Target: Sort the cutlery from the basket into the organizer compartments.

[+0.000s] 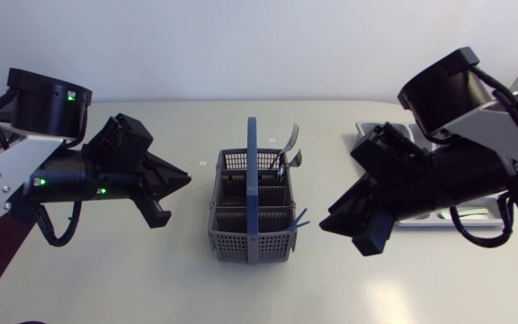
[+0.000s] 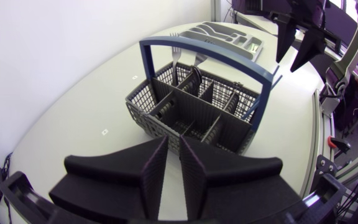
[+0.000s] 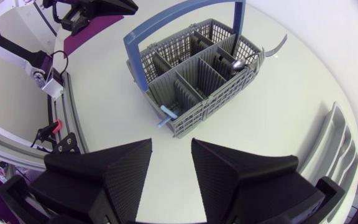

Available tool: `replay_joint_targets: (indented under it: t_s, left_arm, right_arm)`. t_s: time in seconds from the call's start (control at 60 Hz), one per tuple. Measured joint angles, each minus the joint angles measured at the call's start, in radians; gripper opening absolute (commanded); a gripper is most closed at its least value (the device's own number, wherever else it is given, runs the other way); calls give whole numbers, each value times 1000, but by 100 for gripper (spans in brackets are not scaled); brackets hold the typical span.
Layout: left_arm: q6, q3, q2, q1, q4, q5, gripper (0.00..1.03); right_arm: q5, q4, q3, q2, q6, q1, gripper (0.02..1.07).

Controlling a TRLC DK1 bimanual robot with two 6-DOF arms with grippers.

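Two arms, both grippers above the white table (image 1: 106, 279), nothing held.

- Left matte black gripper (image 2: 173, 142): fingers close together, only a narrow slit of table showing between them. It sits off the left side of the basket, apart from it, and points at it.
- Right matte black gripper (image 3: 171, 144): fingers set a bit wider, with a clear gap. It's off the basket's right side, not touching.
- Grey slotted plastic cutlery basket (image 1: 232, 245) with an upright blue arched handle (image 1: 252, 180): mid-table, between the two grippers.
- Metal forks (image 1: 290, 157) stand tines-up in a far-right compartment of the basket.
- Thin blue piece (image 1: 301, 219) sticks out at the basket's near-right corner; can't tell what it is.
- Grey moulded organizer tray (image 2: 247, 38): far right of the table, well apart from the basket. In the head view the right arm covers most of it, and I can't tell what's in its compartments.
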Motion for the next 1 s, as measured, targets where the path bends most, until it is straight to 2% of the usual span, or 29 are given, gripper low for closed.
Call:
replay_joint_targets:
  t_s: [0.283,0.4,0.783,0.9,1.0]
  left_arm:
    - [0,-28,-18,-58,-14,-8,18]
    - [0,-31,-20,-60,-16,-8,18]
    - [0,-42,-21,-65,-14,-8,18]
    - [0,-42,-21,-66,-14,-8,18]
    - [0,-42,-21,-67,-14,-8,18]
  right_arm:
    - [144,64,0,69,98,137,42]
    - [171,76,0,108,109,156,34]
    - [198,80,25,130,121,176,32]
    - [203,88,32,144,121,179,28]
    - [204,94,35,150,121,184,20]
